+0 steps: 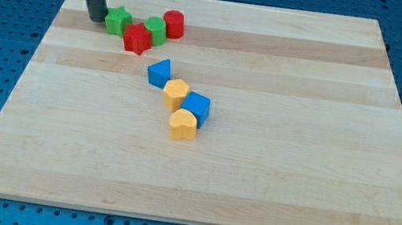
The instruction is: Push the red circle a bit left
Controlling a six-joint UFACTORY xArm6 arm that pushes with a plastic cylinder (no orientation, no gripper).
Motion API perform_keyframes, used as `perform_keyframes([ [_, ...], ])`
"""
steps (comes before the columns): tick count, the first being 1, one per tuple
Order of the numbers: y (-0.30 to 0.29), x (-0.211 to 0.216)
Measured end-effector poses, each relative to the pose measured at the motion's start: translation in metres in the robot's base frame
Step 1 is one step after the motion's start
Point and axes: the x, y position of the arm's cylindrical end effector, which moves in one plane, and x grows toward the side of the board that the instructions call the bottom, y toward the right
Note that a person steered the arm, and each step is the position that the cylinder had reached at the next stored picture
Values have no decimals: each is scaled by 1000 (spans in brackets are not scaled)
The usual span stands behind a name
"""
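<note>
The red circle (173,24) stands near the view's top, left of centre, touching a green circle (155,31) at its lower left. A red star (137,38) sits below and left of the green circle. A green star (117,20) lies further left. My tip (96,18) is just left of the green star, close to it or touching, and well left of the red circle, with the green blocks between them.
A blue triangle (159,72), a yellow hexagon (176,93), a blue cube (196,107) and a yellow heart (182,125) form a diagonal chain near the board's middle. The wooden board (300,143) lies on a blue perforated table.
</note>
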Motion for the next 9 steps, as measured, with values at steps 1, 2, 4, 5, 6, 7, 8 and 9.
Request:
perform_keyframes([
  [1, 35, 0],
  [2, 46, 0],
  [4, 29, -51],
  [5, 78, -64],
  [6, 155, -57],
  [7, 203, -33],
  [8, 203, -29],
  [9, 188, -29],
])
